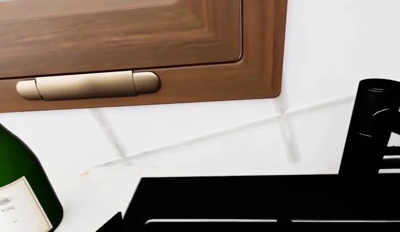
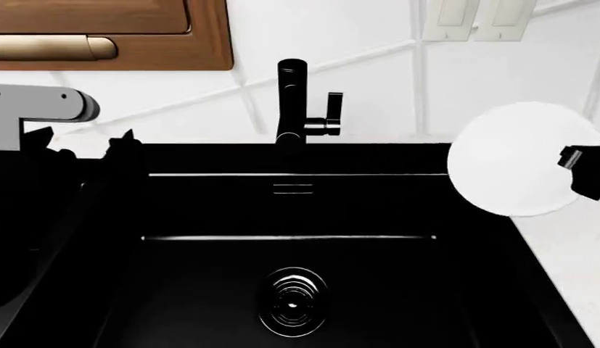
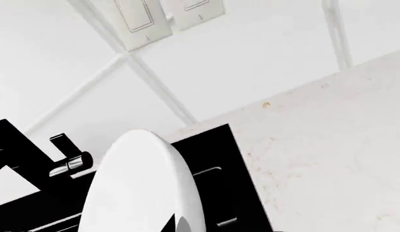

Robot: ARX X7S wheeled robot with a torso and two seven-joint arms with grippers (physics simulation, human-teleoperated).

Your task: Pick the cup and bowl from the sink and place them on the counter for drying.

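The bowl (image 2: 508, 159), a smooth white disc, hangs tilted on edge over the sink's right rim, above the counter (image 2: 571, 254). My right gripper (image 2: 582, 172) is shut on its right rim. In the right wrist view the bowl (image 3: 138, 188) stands edge-on, with a dark fingertip (image 3: 166, 223) against it. My left gripper (image 2: 79, 143) is open and empty over the back left corner of the black sink (image 2: 377, 290). Its two black tips stand apart. Both fingertips show in the left wrist view. The cup is not in view.
A tall black faucet (image 2: 292, 109) stands at the sink's back, and the ridged drain (image 2: 293, 303) lies in its floor. A green wine bottle (image 1: 19, 193) stands on the counter at the left. A wooden cabinet (image 1: 135, 48) hangs above. Wall switches (image 3: 167, 14) are on the tiled wall.
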